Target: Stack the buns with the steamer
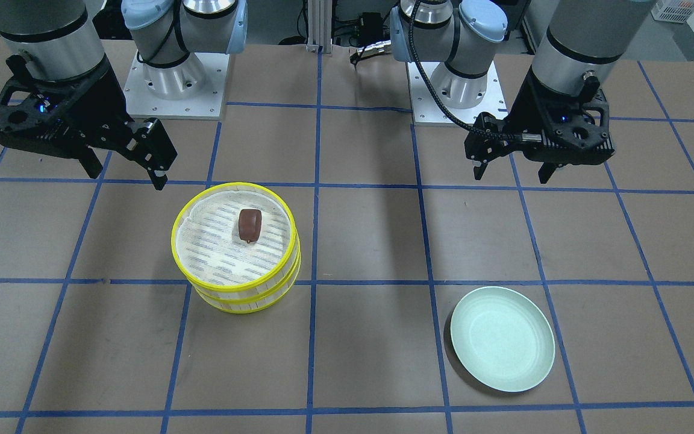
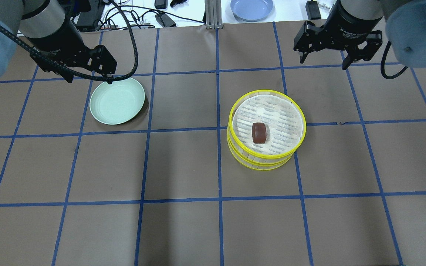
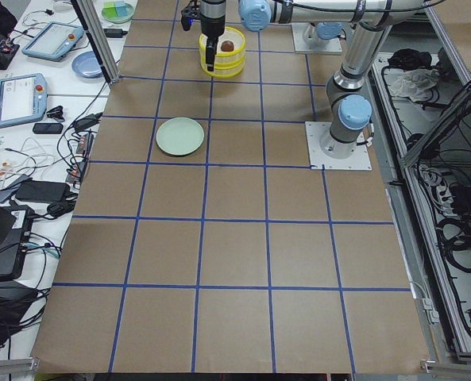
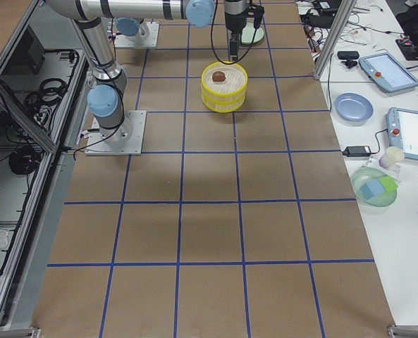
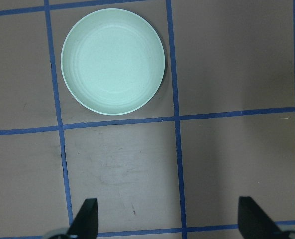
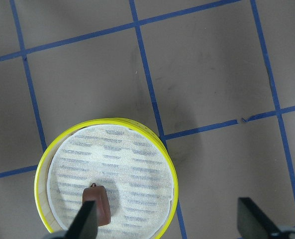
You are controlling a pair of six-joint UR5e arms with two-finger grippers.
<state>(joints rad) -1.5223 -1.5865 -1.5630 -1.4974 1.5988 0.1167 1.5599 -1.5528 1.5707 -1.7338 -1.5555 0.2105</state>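
Brown bun (image 2: 259, 133) lies in top steamer tier (image 2: 283, 120) — lower tier's (image 2: 259, 165) inside hidden; left gripper (image 1: 511, 175) and right gripper (image 1: 125, 178) fingers wide.

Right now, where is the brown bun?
In the overhead view the brown bun lies inside the top steamer tray, on the robot's right side of the table, well apart from the green plate on the left.
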